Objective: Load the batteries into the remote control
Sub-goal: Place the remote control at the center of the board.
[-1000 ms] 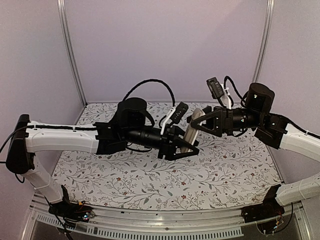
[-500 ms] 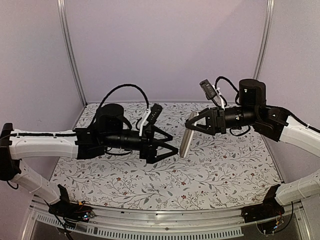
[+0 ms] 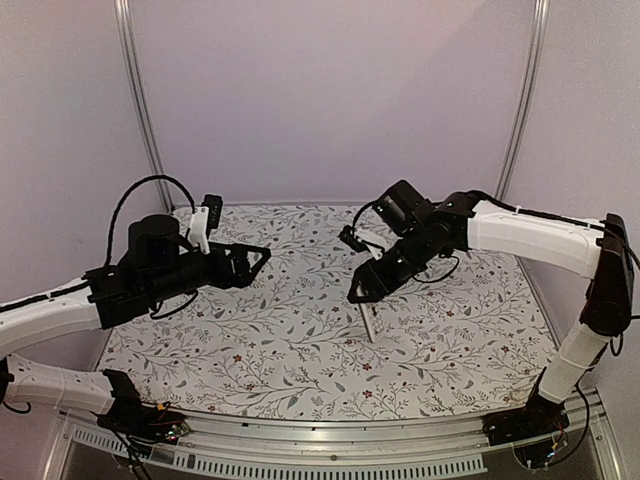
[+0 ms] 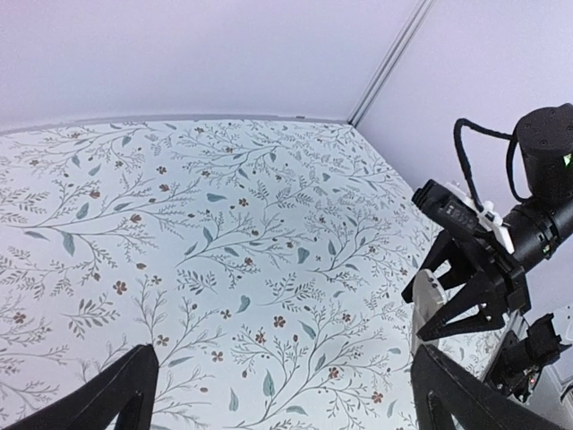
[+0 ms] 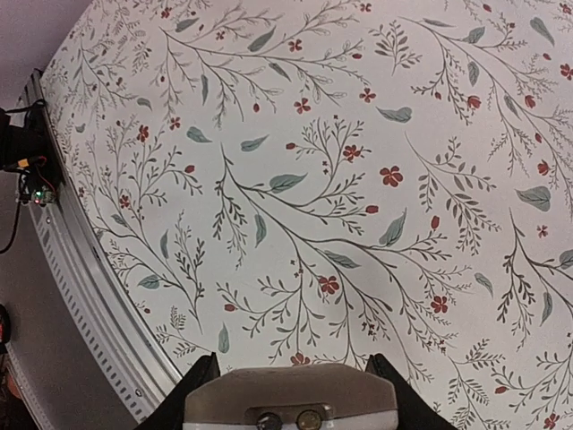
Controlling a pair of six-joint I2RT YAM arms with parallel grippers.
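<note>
Remote control [image 3: 369,322], clamped near-upright in the closed right pincer [image 3: 364,296], has dropped close to the worktop [image 3: 280,340] while the wide-open, empty left pincer [image 3: 260,259] has retreated leftward, suggesting set-down next, batteries already loaded

Open gap separates left tool [image 3: 255,266] from remote control [image 3: 369,323].

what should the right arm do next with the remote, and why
Probably lower the right gripper a little and lay the remote control flat on the table. It is held end-down with its lower end close to the cloth, the left gripper is open and empty, and two battery ends show in the remote, so the batteries are already loaded.
</note>
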